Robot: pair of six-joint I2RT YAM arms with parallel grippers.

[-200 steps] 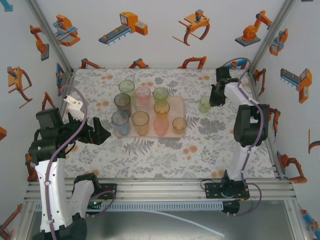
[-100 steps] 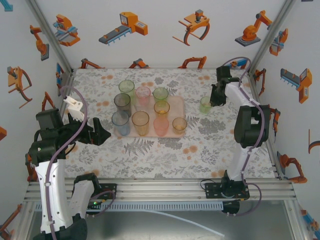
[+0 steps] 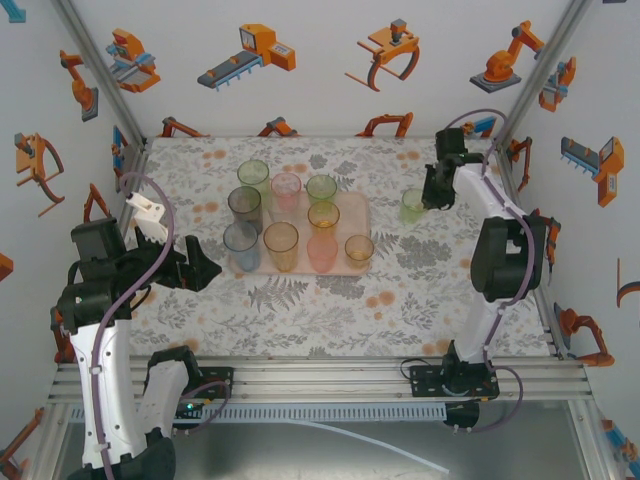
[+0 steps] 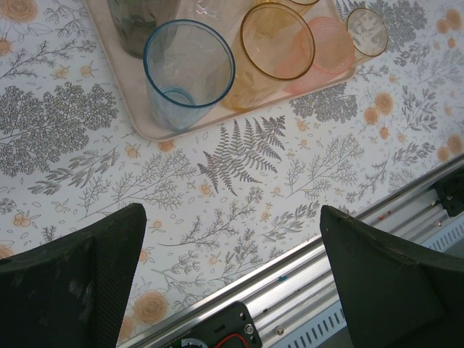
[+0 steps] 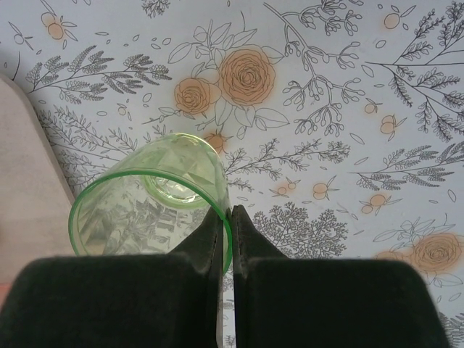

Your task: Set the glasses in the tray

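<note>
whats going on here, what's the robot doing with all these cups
The right gripper is shut on the rim of a green glass, just right of the tray. Other tumblers already stand on the tray. The left gripper hangs open over the table near the tray's front edge, holding nothing.

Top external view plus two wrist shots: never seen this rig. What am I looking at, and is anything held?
Two robot arms are bolted at the table's near edge. The overhead picture comes from a fixed camera above and behind them. The other two come from a camera on each wrist, looking past its own fingers. On the floral table lies a pale tray carrying several coloured tumblers. The left gripper is open and empty, near the tray's near-left corner. The right gripper is shut on the rim of a green glass, right of the tray and not yet in it.
</note>
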